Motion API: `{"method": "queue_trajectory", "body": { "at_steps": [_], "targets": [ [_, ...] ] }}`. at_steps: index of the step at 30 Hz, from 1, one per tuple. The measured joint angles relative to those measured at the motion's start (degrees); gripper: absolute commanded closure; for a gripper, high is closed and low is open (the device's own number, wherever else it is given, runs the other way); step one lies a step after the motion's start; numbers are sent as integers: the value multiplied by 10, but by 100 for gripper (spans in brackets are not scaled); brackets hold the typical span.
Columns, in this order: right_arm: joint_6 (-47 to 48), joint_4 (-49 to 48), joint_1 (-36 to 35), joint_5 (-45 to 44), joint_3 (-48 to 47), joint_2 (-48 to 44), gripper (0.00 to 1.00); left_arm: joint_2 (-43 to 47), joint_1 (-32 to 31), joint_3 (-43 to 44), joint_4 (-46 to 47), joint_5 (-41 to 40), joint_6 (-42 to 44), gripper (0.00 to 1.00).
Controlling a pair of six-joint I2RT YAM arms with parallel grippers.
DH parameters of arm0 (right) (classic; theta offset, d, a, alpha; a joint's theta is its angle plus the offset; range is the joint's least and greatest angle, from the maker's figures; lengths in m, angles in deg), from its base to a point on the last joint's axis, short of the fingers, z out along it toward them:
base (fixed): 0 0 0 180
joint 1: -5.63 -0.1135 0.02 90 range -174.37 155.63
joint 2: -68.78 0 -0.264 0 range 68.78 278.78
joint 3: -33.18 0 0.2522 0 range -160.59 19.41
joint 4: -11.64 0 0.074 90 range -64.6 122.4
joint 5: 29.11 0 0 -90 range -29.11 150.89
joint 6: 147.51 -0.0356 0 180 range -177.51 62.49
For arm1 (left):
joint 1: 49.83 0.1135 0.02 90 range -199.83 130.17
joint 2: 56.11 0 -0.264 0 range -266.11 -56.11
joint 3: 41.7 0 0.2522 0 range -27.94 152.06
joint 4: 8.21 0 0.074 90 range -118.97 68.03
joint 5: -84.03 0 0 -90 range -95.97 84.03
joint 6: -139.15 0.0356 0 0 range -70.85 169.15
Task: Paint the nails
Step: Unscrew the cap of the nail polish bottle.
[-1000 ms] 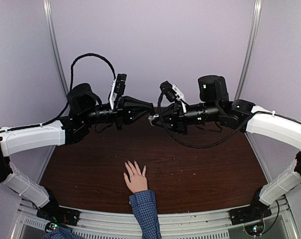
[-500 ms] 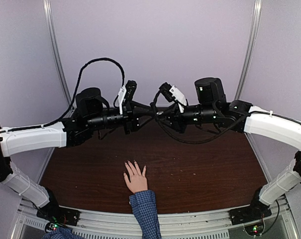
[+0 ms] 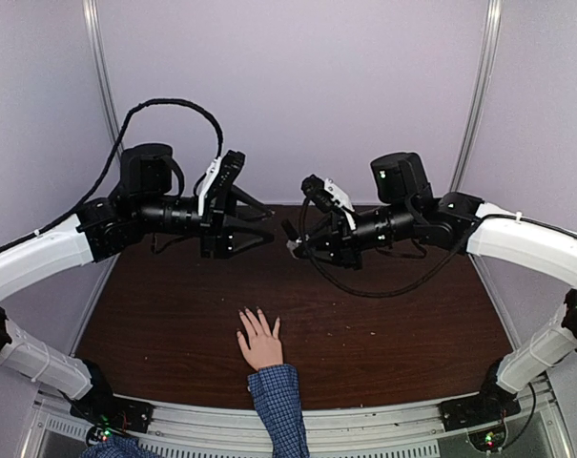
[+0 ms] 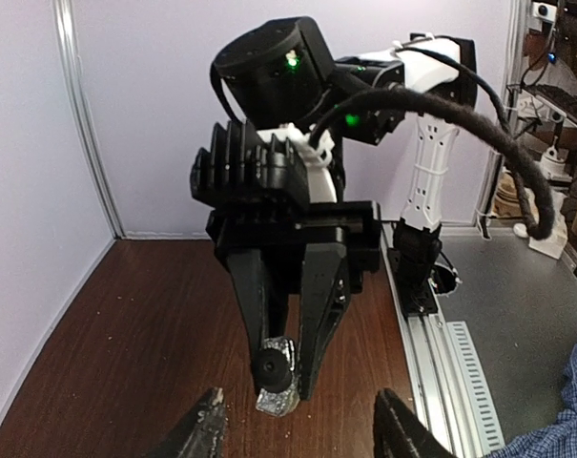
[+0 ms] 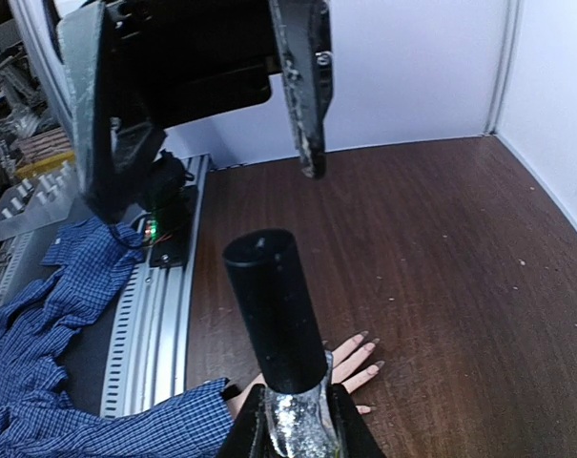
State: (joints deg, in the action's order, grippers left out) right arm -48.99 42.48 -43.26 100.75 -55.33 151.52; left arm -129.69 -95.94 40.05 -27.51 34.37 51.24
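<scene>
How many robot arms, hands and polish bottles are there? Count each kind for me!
robot arms: 2
hand: 1
polish bottle: 1
Total: 4

The nails (image 3: 258, 312) are tiny spots at the tips of 1 pale hand (image 3: 260, 345). The hand lies flat, palm down, on the dark brown table (image 3: 393, 324), near its front edge. The fingers are spread a little and point away from that edge. The nails look a bit dark. A blue checked cuff (image 3: 275, 384) covers the wrist.
</scene>
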Motion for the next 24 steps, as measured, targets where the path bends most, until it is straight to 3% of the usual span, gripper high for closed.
{"method": "queue_trajectory", "body": {
  "at_steps": [8, 24],
  "targets": [
    [26, 44, -10, 80, -15, 22, 100, -5, 0, 22, -92, 45, 66, 52],
    [33, 68, -22, 101, -28, 43, 100, -39, -22, 64, -185, 47, 132, 62]
  ]
}}
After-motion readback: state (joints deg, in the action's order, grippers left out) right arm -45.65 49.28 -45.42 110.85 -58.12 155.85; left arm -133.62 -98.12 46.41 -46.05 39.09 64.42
